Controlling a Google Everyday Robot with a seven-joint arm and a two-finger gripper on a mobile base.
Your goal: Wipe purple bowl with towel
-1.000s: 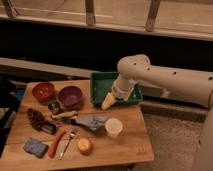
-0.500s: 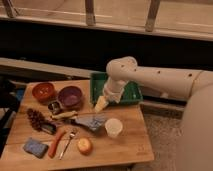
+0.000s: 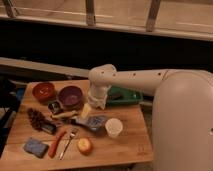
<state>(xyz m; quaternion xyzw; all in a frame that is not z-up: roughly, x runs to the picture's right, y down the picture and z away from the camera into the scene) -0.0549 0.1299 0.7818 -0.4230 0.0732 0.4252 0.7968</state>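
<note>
The purple bowl (image 3: pixel 70 96) stands upright at the back left of the wooden table (image 3: pixel 130 150). A crumpled grey-blue towel (image 3: pixel 94 122) lies in the middle of the table, in front and to the right of the bowl. My gripper (image 3: pixel 86 111) hangs from the white arm (image 3: pixel 130 80), just right of the bowl's rim and over the towel's back edge. I cannot tell whether it touches the towel.
A red bowl (image 3: pixel 44 91) stands left of the purple one. A green tray (image 3: pixel 126 96) is at the back right. A white cup (image 3: pixel 113 127), an orange (image 3: pixel 84 145), a fork (image 3: pixel 69 142), a red utensil (image 3: pixel 56 144), a blue sponge (image 3: pixel 35 147) and a dark cluster (image 3: pixel 36 119) lie around the towel.
The arm has swung left from beside the green tray and lowered, bringing the gripper closer to the purple bowl and the towel. The objects on the table have not moved.
</note>
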